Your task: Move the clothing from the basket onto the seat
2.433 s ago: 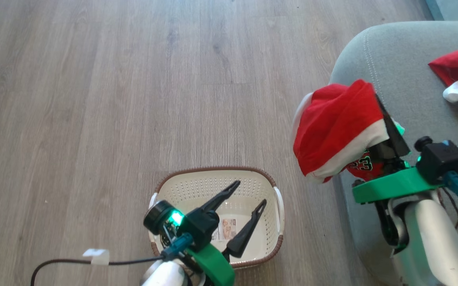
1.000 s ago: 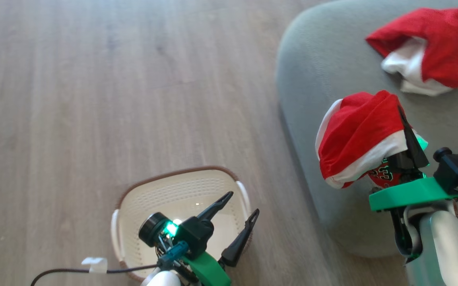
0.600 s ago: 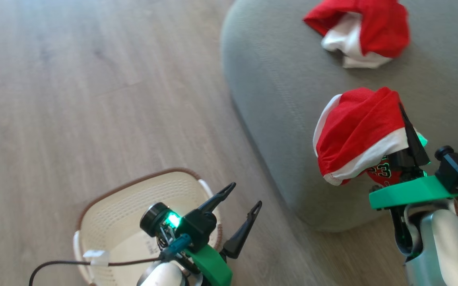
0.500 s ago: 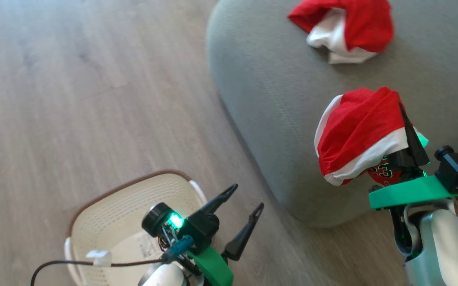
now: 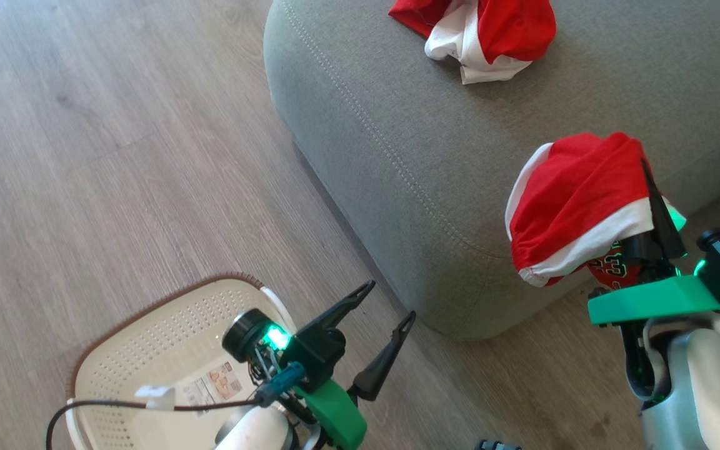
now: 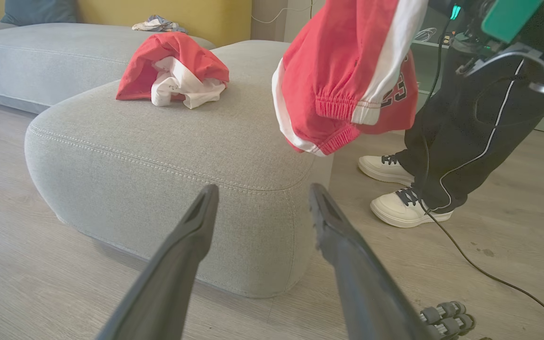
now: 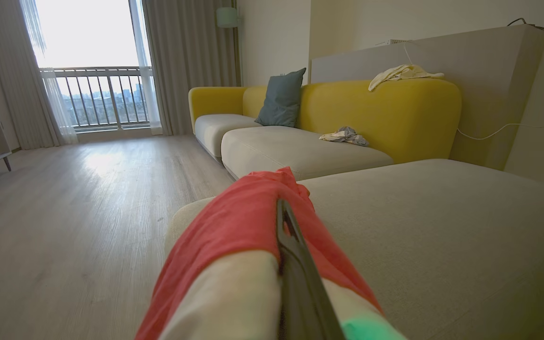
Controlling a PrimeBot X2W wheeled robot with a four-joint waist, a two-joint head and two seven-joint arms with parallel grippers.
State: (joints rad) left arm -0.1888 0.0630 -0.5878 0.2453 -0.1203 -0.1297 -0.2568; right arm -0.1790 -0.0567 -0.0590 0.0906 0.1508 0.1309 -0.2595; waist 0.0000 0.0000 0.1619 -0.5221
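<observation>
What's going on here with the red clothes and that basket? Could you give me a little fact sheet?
Held garment: red and white clothing hangs from the shut right gripper at the near edge of the seat
Placed garment: second red garment lies crumpled on the seat
Basket: the basket sits on the floor, paper label showing inside
Left arm: left gripper open, holding nothing
Bystander: person's legs beside the seat
</observation>
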